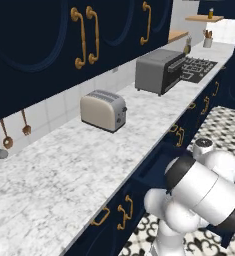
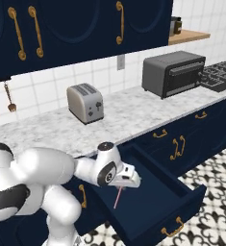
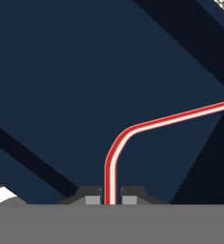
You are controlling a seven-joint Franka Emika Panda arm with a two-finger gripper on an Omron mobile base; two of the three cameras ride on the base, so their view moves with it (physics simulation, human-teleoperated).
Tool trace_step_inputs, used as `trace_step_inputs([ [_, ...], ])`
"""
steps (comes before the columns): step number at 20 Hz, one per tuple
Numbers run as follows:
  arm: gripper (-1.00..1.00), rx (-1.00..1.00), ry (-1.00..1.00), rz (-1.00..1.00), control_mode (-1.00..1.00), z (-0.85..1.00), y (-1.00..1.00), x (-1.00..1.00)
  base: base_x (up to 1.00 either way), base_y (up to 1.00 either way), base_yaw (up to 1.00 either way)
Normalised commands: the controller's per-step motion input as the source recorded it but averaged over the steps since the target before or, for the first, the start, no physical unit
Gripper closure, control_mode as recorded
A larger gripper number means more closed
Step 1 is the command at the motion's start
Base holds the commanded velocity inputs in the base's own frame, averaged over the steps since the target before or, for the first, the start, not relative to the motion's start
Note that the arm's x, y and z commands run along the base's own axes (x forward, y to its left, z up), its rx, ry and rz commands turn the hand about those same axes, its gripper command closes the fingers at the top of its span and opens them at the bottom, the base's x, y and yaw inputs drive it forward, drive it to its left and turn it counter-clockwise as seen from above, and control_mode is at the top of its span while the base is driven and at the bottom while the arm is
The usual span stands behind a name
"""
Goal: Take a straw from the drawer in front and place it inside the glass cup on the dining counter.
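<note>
The navy drawer (image 2: 155, 194) stands pulled out below the worktop, its brass handle on the front panel at the lower right. My gripper (image 2: 122, 187) hangs over the drawer's inside, shut on the thin pinkish-red straw (image 2: 118, 199), which dangles down from the fingers. In the hand view the straw (image 3: 114, 152) rises between the two fingertips of the gripper (image 3: 110, 196) and bends off to the right, with the drawer's dark floor (image 3: 61, 86) behind it. From the left base view the open drawer (image 1: 156, 162) shows beside my arm. The glass cup and the dining counter are out of view.
A marble worktop (image 2: 129, 113) carries a toaster (image 2: 85, 102) and a toaster oven (image 2: 174, 72); a stove (image 1: 199, 67) lies further along. Navy wall cabinets (image 2: 76, 29) hang above. Patterned floor tiles (image 2: 215, 168) lie right of the drawer.
</note>
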Motion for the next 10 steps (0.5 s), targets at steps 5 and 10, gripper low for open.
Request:
trace_step_inputs([
  [5, 1.0, 0.08, 0.14, 0.0, -1.0, 1.0, -0.13, 0.0, 0.0, 0.0, 0.0],
  [10, 1.0, 0.14, 0.08, 0.0, -1.0, 1.0, -0.11, 0.02, 0.0, 0.0, 0.0],
])
